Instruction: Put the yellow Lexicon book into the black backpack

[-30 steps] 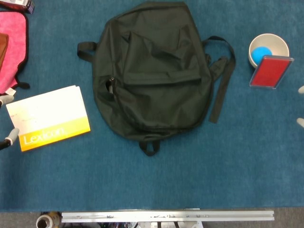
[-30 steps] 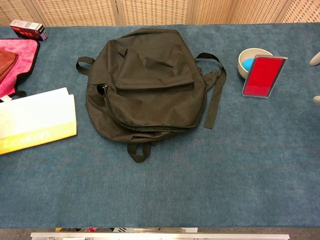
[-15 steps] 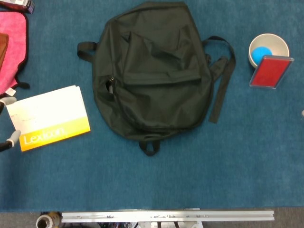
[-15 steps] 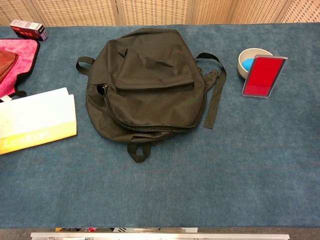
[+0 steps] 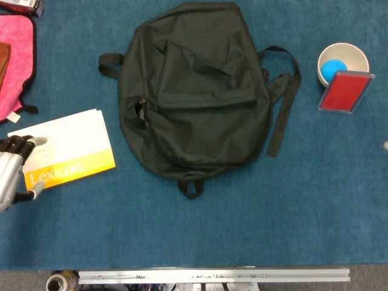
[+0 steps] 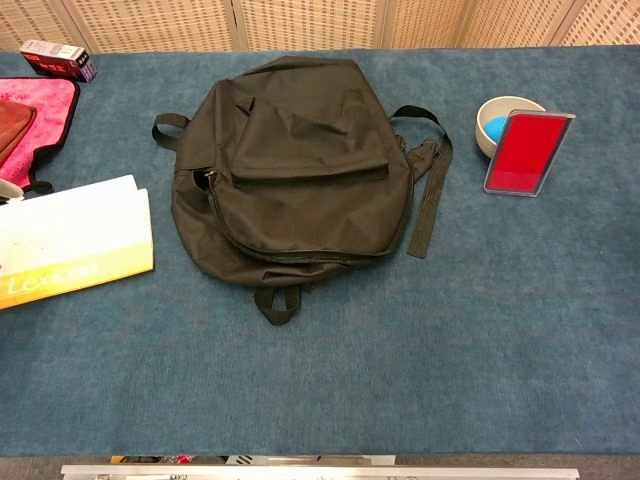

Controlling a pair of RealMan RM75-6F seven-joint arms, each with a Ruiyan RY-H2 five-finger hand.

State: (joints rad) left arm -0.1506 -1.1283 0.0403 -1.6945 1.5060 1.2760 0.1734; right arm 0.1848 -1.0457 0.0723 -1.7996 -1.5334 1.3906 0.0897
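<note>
At the left edge of the head view the left hand [image 5: 13, 170] hovers above the left end of the yellow Lexicon book [image 5: 65, 150], its dark fingers [image 5: 21, 144] over the top of the white cover and another digit at the yellow band below, so it is open over the book's end, not clasping it. In the chest view only a pale sliver at the frame's left edge shows there. The book lies flat on the blue desk [image 5: 242, 224], its white part above and its yellow strip with the word Lexicon along the lower edge, slightly tilted. Just to its right, apart from it, lies the black backpack [image 5: 194, 91], flat and front up, with its zipper pull [image 5: 140, 108] on the side nearest the book, a small loop [image 5: 191, 187] at its near edge and a loose strap [image 5: 282, 115] trailing to the right. Above the book at the far left lies a pink cloth [image 5: 18, 60] with dark edging, and a small red and dark box [image 6: 58, 58] sits at the back corner. Well to the right of the backpack stands a white bowl [image 5: 343, 60] holding something blue, with a red framed card [image 5: 344, 92] leaning against its front. At the far right edge only a tiny pale speck shows, so the right hand's state cannot be told.
</note>
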